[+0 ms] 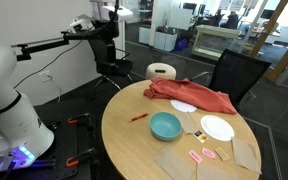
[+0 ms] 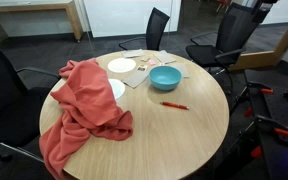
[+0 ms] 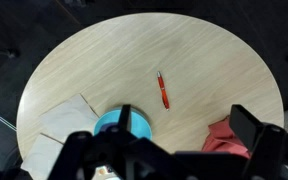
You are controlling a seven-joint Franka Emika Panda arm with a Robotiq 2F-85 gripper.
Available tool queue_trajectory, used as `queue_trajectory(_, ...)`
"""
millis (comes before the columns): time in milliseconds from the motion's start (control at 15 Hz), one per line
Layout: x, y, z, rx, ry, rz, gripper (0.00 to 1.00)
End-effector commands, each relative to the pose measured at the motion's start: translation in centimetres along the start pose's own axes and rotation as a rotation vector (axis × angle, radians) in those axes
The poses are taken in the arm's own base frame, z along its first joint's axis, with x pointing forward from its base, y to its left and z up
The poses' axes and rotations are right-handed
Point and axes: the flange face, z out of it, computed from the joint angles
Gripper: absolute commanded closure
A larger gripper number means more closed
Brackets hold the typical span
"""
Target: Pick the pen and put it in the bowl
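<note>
The red pen (image 3: 163,91) lies on the bare wood of the round table (image 1: 124,135), a short way from the teal-blue bowl (image 3: 139,125). Both exterior views show the pen (image 1: 139,117) (image 2: 174,105) beside the bowl (image 1: 165,126) (image 2: 165,78). In the wrist view my gripper (image 3: 159,138) hangs high above the table, open and empty. Its dark fingers frame the lower picture and cover part of the bowl. The pen lies beyond the fingertips. The gripper shows in the first exterior view.
A red cloth (image 1: 189,93) (image 2: 84,105) drapes over one side of the table. A white plate (image 1: 217,128) (image 2: 121,66), brown paper sheets (image 1: 179,157) and small pink pieces (image 1: 202,155) lie near the bowl. Black chairs (image 1: 234,70) (image 2: 159,25) stand around the table.
</note>
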Motion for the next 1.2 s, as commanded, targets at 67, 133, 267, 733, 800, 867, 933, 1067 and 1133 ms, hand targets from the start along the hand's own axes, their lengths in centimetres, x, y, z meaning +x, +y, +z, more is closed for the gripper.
queue_trajectory(67,0.0,0.0,-0.1,0.0,-0.001,0.0,0.0)
queue_trajectory(133,0.0,0.0,-0.1,0.0,-0.001,0.0,0.0)
queue_trajectory(267,0.0,0.0,-0.1,0.0,-0.001,0.0,0.0)
queue_trajectory(733,0.5,0.0,0.0,-0.006,0.008,0.006,0.0)
queue_trajectory(800,0.9,0.1,0.1,-0.004,0.01,0.005,0.0)
queue_trajectory(867,1.3,0.2,0.4,-0.009,0.013,-0.002,0.0)
queue_trajectory(933,1.6,0.2,0.6,-0.011,0.015,-0.013,0.0)
queue_trajectory(1067,2.4,0.2,1.4,-0.021,0.029,-0.048,0.0)
queue_trajectory(1133,2.9,0.1,2.1,-0.029,0.032,-0.068,0.0)
